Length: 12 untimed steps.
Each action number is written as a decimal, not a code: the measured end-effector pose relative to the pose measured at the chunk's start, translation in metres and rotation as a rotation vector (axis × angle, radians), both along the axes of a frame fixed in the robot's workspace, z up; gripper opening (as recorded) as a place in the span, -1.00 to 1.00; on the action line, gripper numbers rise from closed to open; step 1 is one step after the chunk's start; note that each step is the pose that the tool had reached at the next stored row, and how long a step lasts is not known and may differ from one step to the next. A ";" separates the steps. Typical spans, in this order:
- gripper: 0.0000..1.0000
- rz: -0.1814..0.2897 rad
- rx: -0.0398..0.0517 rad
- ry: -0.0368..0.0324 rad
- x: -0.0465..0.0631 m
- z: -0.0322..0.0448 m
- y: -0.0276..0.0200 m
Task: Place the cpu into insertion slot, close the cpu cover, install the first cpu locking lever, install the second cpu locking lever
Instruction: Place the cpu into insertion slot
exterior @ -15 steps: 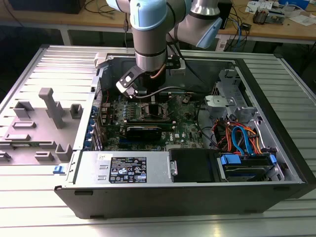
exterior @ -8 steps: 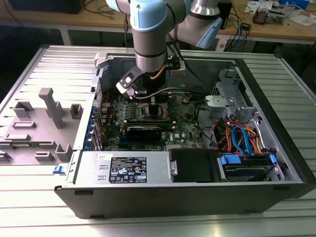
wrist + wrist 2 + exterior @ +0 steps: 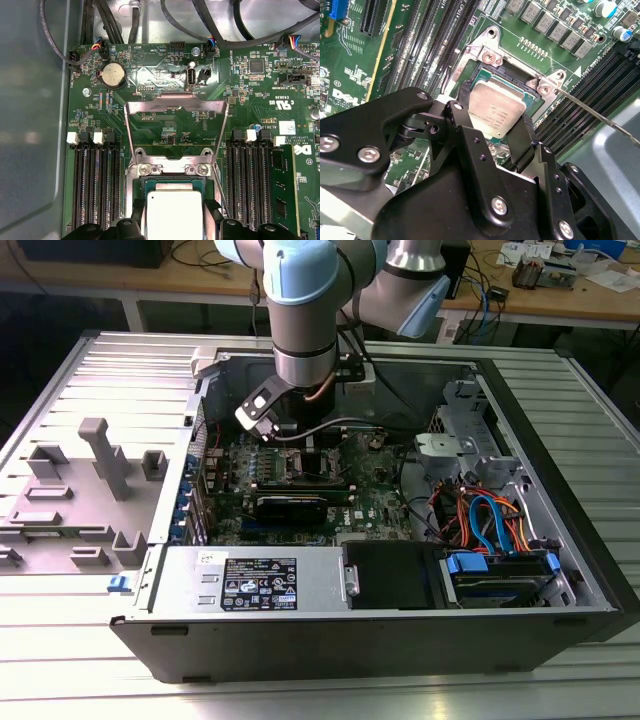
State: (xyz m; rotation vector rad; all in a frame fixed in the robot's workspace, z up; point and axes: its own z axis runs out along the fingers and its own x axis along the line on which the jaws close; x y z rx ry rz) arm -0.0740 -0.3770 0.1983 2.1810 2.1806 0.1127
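Observation:
Inside the open computer case my gripper reaches down to the green board. In both wrist views its black fingers stand at two opposite sides of the cpu, a flat silver square, but the gripper is not shut on it. The cpu lies level at the insertion slot, whose dark rim shows around it; whether it is fully seated I cannot tell. The cpu cover stands swung open behind the slot. A thin wire locking lever sticks out, raised, beside the slot.
Long black memory slots flank the socket on both sides. Cables run along the board's far edge. A power supply and a drive bay with blue and orange cables fill the case's front. A grey fixture lies on the exterior view's left.

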 end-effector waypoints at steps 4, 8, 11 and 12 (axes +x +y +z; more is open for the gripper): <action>0.24 0.000 0.0001 -0.0001 0.000 -0.0001 0.0000; 0.24 0.000 0.0000 0.0000 0.000 -0.0001 0.0000; 0.24 0.000 0.0000 0.0000 0.000 0.0016 0.0000; 0.24 0.000 0.0000 0.0001 0.000 0.0024 0.0000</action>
